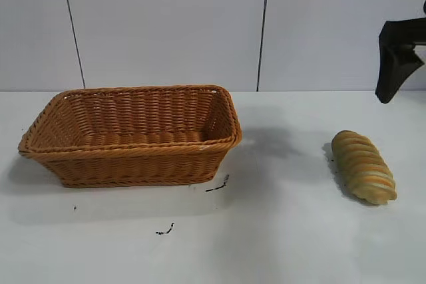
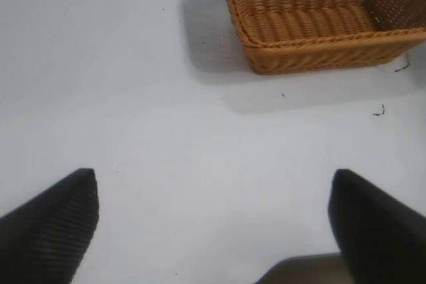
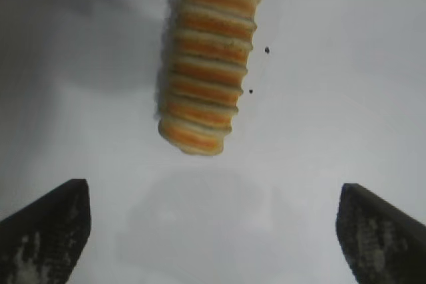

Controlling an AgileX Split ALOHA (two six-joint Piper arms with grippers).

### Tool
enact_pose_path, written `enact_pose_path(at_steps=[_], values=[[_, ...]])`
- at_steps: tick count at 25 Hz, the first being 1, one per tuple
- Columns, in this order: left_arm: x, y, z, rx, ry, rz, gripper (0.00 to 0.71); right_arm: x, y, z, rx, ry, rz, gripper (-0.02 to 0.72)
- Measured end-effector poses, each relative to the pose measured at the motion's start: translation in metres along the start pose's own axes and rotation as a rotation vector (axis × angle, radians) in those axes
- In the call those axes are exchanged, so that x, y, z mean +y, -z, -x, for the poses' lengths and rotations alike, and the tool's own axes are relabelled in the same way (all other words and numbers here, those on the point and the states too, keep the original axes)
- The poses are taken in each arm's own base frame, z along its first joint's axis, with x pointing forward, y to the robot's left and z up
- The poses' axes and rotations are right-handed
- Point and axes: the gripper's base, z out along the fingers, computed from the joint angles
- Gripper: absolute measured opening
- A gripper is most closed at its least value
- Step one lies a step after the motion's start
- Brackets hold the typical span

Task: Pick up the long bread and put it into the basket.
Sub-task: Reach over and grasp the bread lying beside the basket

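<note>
Our right gripper point(image 3: 212, 231) hangs above the table point(image 1: 293, 231) with its fingers point(image 3: 46, 227) spread wide, nothing between them. Just beyond it the bread point(image 1: 363, 166) lies on the table's right side, well apart from the basket point(image 1: 133, 134) on the left. Our left gripper point(image 2: 213, 221) also hovers spread wide, short of the basket.

Your exterior camera sits near, facing the far wall, nearly level over the worktop point(image 1: 286, 231), with basket point(image 1: 133, 134) left and bread point(image 1: 363, 166) right. Your left wrist camera looks down past its end effector point(image 2: 213, 221) and shares the basket point(image 2: 319, 18) with the exterior view. Your right wrist camera hangs close above the bread point(image 3: 208, 58), which the exterior view also shows.
</note>
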Motion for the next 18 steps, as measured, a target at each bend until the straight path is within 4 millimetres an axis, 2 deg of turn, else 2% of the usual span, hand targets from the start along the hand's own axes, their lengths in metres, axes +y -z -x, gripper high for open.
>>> enact_pose_path(at_steps=[13,18], values=[[0.0,0.0,0.0,0.0,0.0,0.0,0.692,0.002,0.0,0.001,-0.007,-0.012,0.016,0.689],[0.0,0.0,0.0,0.0,0.0,0.0,0.692,0.02,-0.001,0.0,0.003,0.054,0.01,0.689]])
